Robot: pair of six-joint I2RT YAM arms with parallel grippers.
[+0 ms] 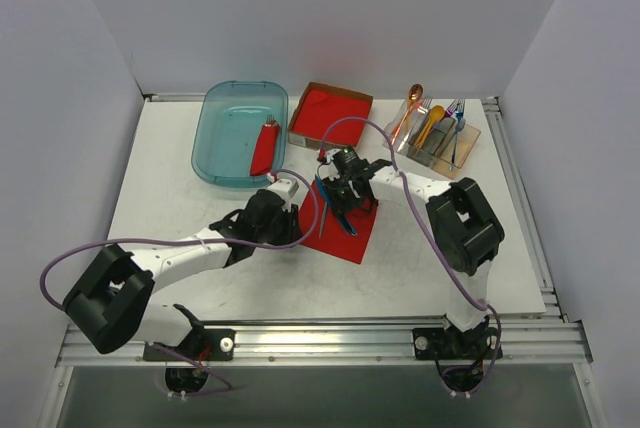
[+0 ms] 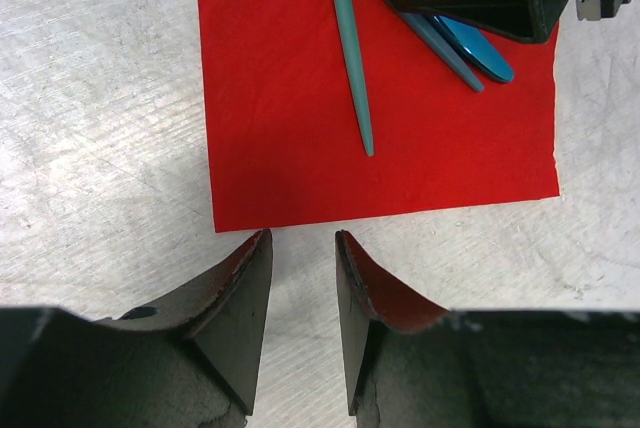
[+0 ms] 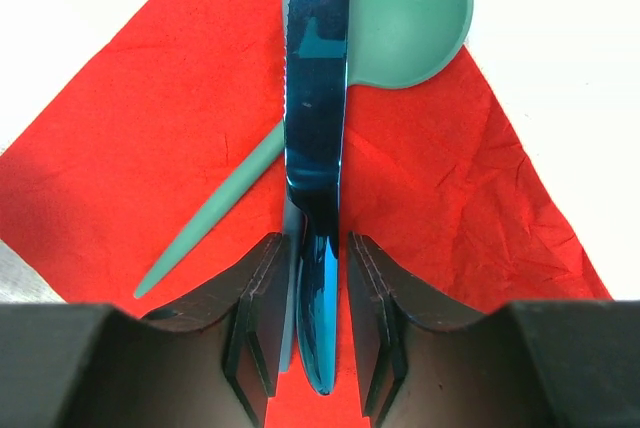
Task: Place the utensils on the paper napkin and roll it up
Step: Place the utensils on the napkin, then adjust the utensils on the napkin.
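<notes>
- Three utensils, a teal spoon (image 2: 350,48), a blue knife (image 3: 315,98) and one with a grey-blue handle, lie on the red napkin (image 2: 290,98). The napkin is spread flat near the middle of the table (image 2: 100,98), just near of the cardboard tray (image 1: 328,113) of red sheets.
- The knife is laid over the spoon's neck, so the two are crossed rather than set side by side.
- The right gripper (image 3: 317,240) is held low over the napkin, its jaws a little apart on either side of the knife's handle end. Whether the pads press the handle or are clear of it cannot be told.
- The left gripper (image 2: 303,238) is part-way open and nothing is held in it. It is placed over bare table just beside the napkin's left edge, not touching it.
- Placing is judged done or nearly done; no fold or roll has been made.
- If the knife clings to a pad, it could be dragged or lifted off when the right gripper is raised.
- Because the knife is perched on the spoon, it could rock or slide once the sheet is disturbed.
- The thin sheet could be bunched or pushed along the table instead of pinched, and crossed utensils could be squeezed out of an open end.
- With both arms so close together, a bump between them is possible.
</notes>
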